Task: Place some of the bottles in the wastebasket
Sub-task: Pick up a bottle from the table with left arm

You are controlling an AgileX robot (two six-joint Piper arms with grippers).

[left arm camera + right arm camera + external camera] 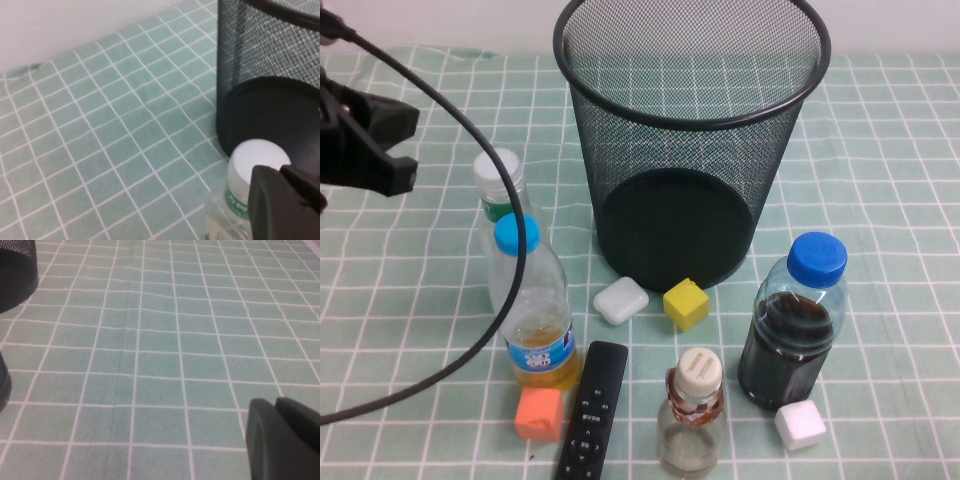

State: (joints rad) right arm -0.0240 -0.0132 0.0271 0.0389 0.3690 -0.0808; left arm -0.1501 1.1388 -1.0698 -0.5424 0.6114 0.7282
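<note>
The black wire-mesh wastebasket [690, 150] stands at the back middle; it also shows in the left wrist view [270, 75]. The slim clear bottle with white cap and green neck ring [498, 185] stands left of it, partly behind another bottle. The small squat bottle with beige cap [695, 410] stands at the front middle. My left gripper [405, 150] is shut and empty, raised to the left of the slim bottle; in its wrist view the fingers show in front of the white cap's lower right edge. My right gripper [277, 402] is shut and empty over bare cloth, outside the high view.
A light-blue-capped bottle with yellow liquid [532, 300] stands in front of the slim bottle. A blue-capped dark bottle [795, 320] stands front right. A white case [620, 300], yellow cube [686, 303], orange cube [539, 413], black remote [591, 410] and white cube [800, 425] lie around.
</note>
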